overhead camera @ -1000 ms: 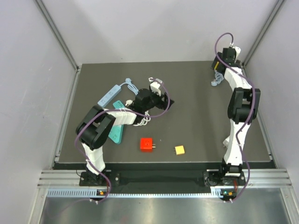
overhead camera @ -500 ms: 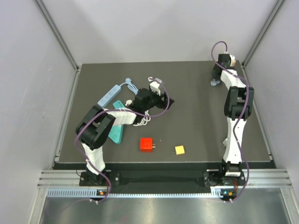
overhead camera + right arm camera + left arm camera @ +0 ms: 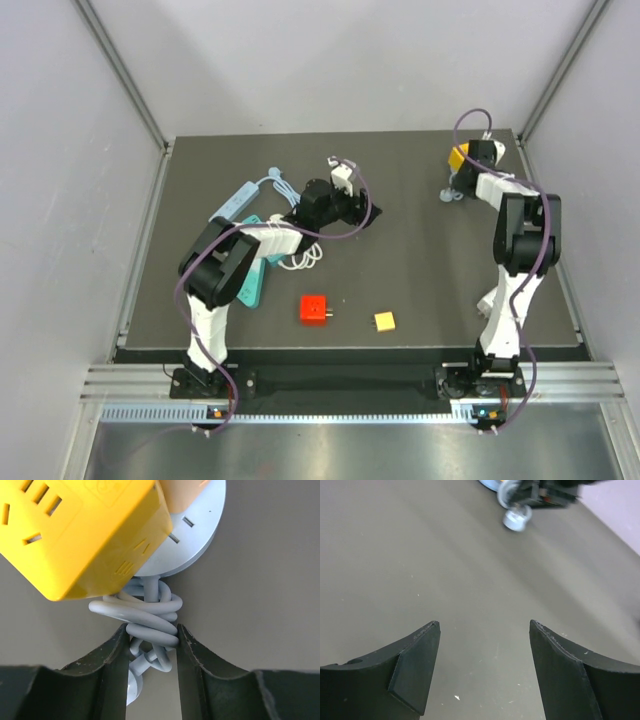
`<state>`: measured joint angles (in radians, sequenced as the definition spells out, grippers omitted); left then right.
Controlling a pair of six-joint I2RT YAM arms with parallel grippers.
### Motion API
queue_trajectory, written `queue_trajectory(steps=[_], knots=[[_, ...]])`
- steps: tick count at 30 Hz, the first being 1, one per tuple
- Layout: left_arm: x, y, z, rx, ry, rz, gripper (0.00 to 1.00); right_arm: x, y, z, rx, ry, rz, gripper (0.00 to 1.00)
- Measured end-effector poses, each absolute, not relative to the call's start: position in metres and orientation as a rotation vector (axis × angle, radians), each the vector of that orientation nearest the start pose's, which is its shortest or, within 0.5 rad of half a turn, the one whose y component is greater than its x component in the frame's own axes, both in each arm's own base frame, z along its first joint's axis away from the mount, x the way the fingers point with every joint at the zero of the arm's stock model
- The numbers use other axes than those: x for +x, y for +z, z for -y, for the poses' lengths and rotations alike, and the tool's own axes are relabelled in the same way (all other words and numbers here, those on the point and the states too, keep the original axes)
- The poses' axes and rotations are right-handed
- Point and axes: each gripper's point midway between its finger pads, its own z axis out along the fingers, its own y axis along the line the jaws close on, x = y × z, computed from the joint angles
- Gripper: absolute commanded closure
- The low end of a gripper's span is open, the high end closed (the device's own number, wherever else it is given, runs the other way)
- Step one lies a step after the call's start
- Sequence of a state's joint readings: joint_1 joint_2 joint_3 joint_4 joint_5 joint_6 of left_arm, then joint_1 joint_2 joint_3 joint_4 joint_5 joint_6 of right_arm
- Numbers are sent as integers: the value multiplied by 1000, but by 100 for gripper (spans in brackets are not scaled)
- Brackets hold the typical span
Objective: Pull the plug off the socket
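A yellow cube plug (image 3: pixel 85 535) sits pushed into a round light-blue socket (image 3: pixel 197 530). The socket's light-blue cable (image 3: pixel 150 615) is coiled in a bundle just below it. My right gripper (image 3: pixel 151 640) is shut on that cable bundle, one finger on each side. From the top view the yellow plug (image 3: pixel 457 157) and the right gripper (image 3: pixel 463 180) are at the table's far right. My left gripper (image 3: pixel 365 212) hovers open over bare table near the middle, nothing between its fingers (image 3: pixel 420 665). It faces the distant socket cable (image 3: pixel 515 519).
A light-blue power strip (image 3: pixel 232 203) and a teal strip (image 3: pixel 250 285) lie at the left with a white cable (image 3: pixel 300 260). A red cube (image 3: pixel 314 309) and a small yellow cube (image 3: pixel 384 321) lie near the front. Walls rise close behind and beside the right gripper.
My right gripper went from open to shut on the cable bundle and moved down and sideways, bringing the yellow plug into fuller view. The left gripper moved a little to the right, staying open.
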<state>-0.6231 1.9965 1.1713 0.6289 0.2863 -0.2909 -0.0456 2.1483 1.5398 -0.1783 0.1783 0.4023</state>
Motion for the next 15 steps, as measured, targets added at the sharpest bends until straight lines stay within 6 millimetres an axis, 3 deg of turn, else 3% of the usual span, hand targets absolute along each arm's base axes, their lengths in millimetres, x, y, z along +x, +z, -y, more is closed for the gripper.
queue_trajectory(steps=[5, 11, 14, 15], knots=[[424, 112, 381, 493, -913, -1830, 24, 503, 38, 1, 637, 58, -2270, 90], [427, 106, 383, 458, -930, -1851, 25, 454, 33, -67, 669, 224, -2215, 81], [427, 103, 384, 446, -939, -1859, 24, 435, 32, -102, 690, 310, -2174, 72], [428, 102, 384, 444, -939, -1862, 24, 431, 33, -114, 691, 337, -2164, 64]])
